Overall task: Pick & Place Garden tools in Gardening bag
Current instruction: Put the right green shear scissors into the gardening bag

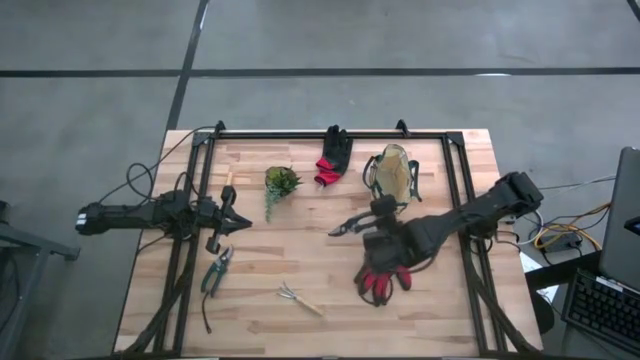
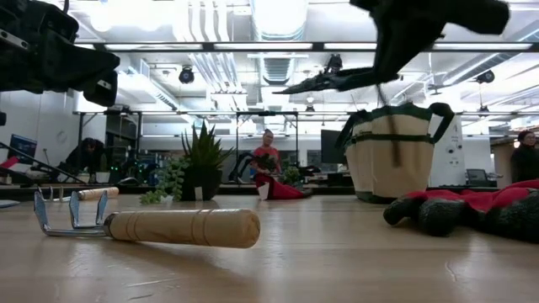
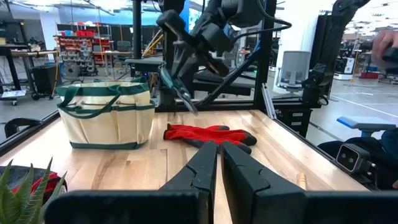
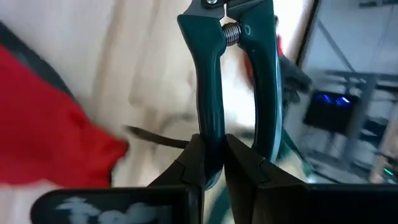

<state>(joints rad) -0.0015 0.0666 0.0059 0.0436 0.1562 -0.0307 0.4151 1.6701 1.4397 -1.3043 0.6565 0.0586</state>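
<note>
Clamping curved dark-handled pruners (image 4: 214, 74), right gripper (image 4: 213, 152) jaws pinched

Overhead view straight down, low view table-level, both sharing the bag (image 1: 397, 172)

A light wooden table (image 1: 300, 265) is carrying everything, with a black frame running along its edges. A red glove (image 1: 383, 282) is lying flat near the right side, and a beige gardening bag (image 1: 397, 172) is standing toward the far edge. Beside the bag, a black-and-red glove (image 1: 332, 156) is resting, with a small leafy plant (image 1: 281, 182) just left of it. Green-handled pruners (image 1: 216, 271) are lying toward the left, and a wooden-handled hand fork (image 1: 299, 298) is sitting near the front edge.
</note>
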